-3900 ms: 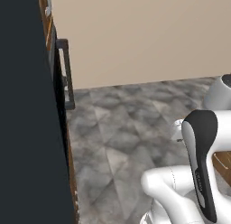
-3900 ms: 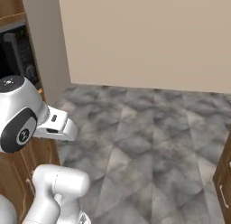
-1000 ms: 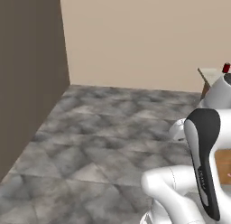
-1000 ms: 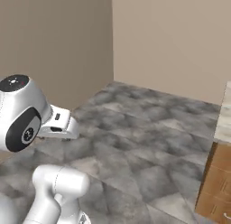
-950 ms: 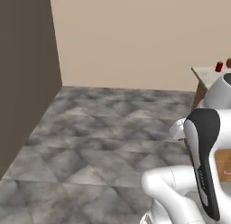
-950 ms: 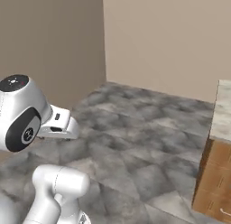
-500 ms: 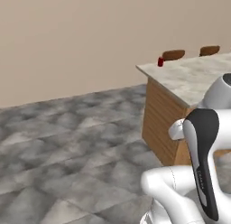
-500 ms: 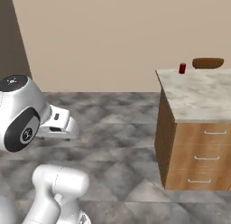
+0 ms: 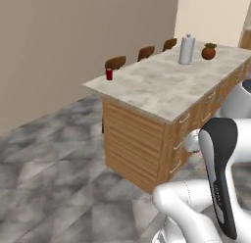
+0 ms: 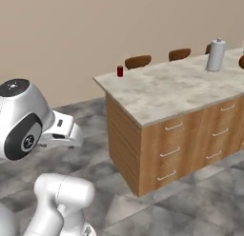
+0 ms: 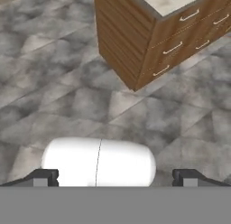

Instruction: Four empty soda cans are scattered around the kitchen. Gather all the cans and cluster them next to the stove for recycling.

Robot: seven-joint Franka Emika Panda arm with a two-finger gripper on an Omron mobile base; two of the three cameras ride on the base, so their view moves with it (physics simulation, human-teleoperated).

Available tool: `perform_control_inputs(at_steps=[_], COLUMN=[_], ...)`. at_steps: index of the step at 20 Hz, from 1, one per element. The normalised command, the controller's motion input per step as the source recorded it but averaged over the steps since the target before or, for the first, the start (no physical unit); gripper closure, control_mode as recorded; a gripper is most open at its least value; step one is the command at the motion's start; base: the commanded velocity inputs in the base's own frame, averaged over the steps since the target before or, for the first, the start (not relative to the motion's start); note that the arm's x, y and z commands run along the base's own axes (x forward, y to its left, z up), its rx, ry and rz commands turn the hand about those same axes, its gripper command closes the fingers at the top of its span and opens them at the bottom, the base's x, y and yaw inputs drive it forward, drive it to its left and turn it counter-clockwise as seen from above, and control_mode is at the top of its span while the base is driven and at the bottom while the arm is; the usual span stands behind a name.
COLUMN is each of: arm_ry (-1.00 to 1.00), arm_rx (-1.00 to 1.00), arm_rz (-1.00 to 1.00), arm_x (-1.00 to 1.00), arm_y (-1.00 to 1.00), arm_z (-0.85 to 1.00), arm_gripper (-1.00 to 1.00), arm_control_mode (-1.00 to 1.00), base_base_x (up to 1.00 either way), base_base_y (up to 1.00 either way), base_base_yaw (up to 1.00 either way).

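Can [image 9: 109, 74] stands upright on the island's [image 10: 162, 92] far corner, well apart from the gripper [image 11: 115, 177]. Jaws are spread wide with nothing between them, aimed down at floor short of the island.

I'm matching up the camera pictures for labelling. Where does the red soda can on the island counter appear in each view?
Left base view: the red soda can stands upper left of centre, near the far corner of the island counter.
Right base view: the can stands upper centre, at the same far corner.
Hand view: the can is not in it.
Shared landmark: the island's wooden drawer front.
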Motion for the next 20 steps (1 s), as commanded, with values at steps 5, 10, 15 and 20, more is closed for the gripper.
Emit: perform_control_inputs(at_steps=[5,10,15,20], arm_ry=[0.0,0.0,0.0,0.0], arm_rx=[0.0,0.0,0.0,0.0], arm_rz=[0.0,0.0,0.0,0.0], arm_x=[0.0,0.0,0.0,0.0], arm_y=[0.0,0.0,0.0,0.0], arm_z=[0.0,0.0,0.0,0.0], arm_gripper=[-1.0,-1.0,-1.0,-1.0], arm_control_mode=[1.0,1.0,1.0,1.0], base_base_x=[0.6,0.26,0.0,0.0], base_base_y=[0.74,0.97,1.0,1.0], base_base_yaw=[-0.74,-0.64,-0.5,-0.41])
